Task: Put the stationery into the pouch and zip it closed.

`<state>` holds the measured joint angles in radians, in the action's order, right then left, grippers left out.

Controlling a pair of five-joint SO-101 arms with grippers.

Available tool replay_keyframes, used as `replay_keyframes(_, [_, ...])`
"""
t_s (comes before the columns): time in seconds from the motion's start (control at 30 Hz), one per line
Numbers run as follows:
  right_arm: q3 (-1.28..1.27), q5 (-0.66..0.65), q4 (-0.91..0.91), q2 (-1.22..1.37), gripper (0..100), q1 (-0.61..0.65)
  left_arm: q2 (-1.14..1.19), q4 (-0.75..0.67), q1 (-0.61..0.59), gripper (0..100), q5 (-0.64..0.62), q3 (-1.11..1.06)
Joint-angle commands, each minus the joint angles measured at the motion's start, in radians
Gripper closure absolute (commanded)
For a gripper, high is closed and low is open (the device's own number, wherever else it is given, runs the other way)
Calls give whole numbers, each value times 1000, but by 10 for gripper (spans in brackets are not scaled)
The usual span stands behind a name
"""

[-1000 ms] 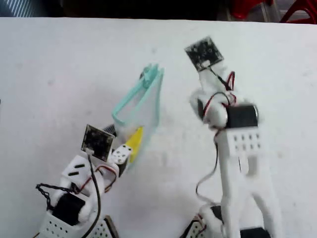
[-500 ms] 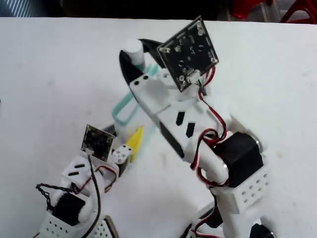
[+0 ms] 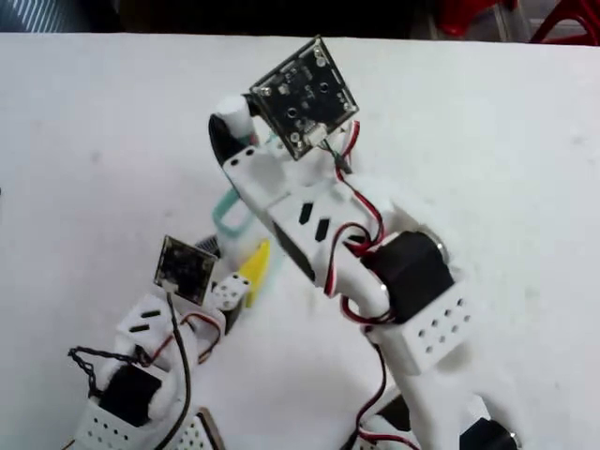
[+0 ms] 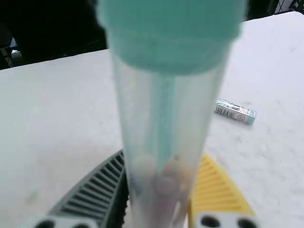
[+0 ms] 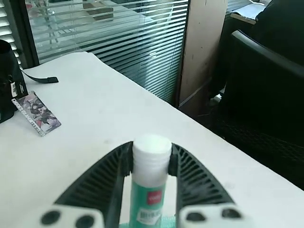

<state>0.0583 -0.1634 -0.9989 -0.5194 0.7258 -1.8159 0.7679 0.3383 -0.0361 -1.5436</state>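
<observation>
One glue stick (image 5: 151,190) in R tool (image 5: 151,147), above pouch (image 4: 166,118)

This looks like an office that doubles as a small robotics workroom. Slatted window blinds (image 5: 109,28) run along the wall beyond the white tabletop's (image 5: 95,118) far edge, next to a wooden panel (image 5: 204,47). A dark padded office chair (image 5: 270,71) stands off the tabletop's corner, with another pale work surface (image 5: 251,9) behind it. In the high view, red chair parts (image 3: 473,14) show past the far edge. On the tabletop, two white arms (image 3: 422,328) carry bare camera boards (image 3: 302,94) and loose red and black wiring (image 3: 352,253). A black bag (image 5: 7,80) sits near one edge with a printed card (image 5: 35,114) just beside it.
</observation>
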Motion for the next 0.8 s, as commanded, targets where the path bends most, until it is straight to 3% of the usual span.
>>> replay_keyframes(0.0, [-41, -17, 64, -1, 982, 21, -7, -3, 1, 826, -11, 68])
replay_keyframes(0.77, [-71, -18, 174, -2, 981, 33, -7, -3, 1, 820, -11, 66])
